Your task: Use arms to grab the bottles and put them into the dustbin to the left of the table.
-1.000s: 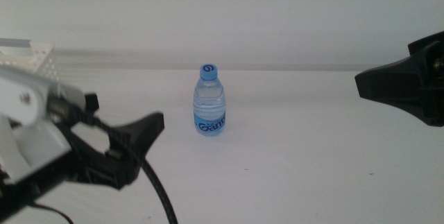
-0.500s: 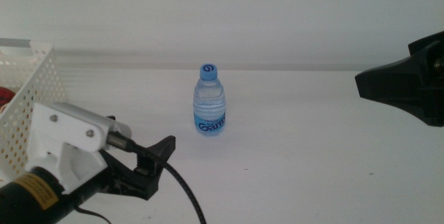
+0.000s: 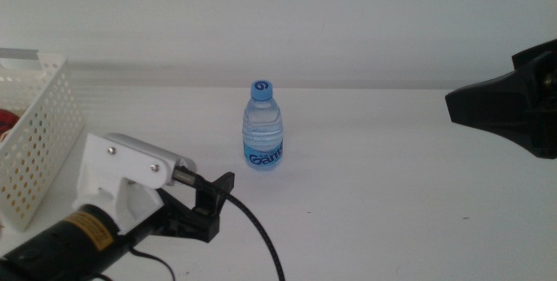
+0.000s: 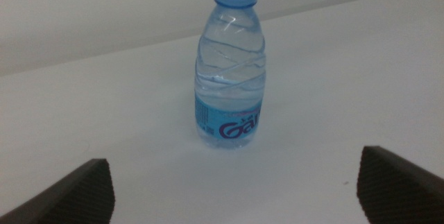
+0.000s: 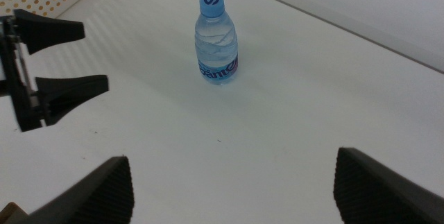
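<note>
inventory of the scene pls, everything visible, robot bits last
water bottle: 1, clear with blue cap and blue label, upright mid-table, nothing touching it
dustbin: 1, white perforated basket, table's left edge; something red inside, too hidden to identify
table: 1, plain white
left gripper: 1, black jaws open, on white housing with yellow sticker, low left, pointed toward the bottle, short of it
right gripper: 1, black, jaws open, waiting at right edge

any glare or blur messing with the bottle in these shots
Middle view: light is flat and even, the water bottle sharp, its shadow faint on the table; the left gripper near the camera looks slightly soft. Left wrist view: small highlights on the clear plastic, label readable, jaw tips a bit blurred. Right wrist view: bottle crisp, no glare.
</note>
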`<state>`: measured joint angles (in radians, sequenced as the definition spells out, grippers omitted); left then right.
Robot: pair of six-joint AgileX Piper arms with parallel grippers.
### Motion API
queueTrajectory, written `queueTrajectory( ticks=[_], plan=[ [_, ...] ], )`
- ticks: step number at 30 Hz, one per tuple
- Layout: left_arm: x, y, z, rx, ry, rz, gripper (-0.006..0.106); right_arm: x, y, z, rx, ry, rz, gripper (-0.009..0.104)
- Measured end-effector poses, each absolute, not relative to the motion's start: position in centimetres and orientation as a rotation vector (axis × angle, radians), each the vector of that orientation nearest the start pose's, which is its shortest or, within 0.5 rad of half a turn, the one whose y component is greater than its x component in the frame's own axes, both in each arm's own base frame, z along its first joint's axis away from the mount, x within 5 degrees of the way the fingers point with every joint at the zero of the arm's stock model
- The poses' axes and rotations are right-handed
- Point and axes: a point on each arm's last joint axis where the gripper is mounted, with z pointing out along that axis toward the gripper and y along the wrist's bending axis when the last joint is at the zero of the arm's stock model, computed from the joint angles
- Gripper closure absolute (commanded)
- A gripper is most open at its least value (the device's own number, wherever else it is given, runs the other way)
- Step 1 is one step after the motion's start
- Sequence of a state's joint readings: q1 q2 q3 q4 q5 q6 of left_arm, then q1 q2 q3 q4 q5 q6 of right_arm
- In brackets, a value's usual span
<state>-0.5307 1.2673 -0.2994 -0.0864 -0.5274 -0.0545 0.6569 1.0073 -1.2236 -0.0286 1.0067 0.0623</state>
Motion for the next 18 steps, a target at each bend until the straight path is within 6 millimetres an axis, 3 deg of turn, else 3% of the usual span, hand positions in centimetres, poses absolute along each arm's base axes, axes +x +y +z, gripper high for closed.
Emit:
queueTrajectory(
  ticks=[18],
  plan=[
    [22.5,-12.2,13.2,0.267,1.795,-0.415,0.007,14.7,11.1,41.9,-0.679,2.194,0.34,0.018]
  ],
)
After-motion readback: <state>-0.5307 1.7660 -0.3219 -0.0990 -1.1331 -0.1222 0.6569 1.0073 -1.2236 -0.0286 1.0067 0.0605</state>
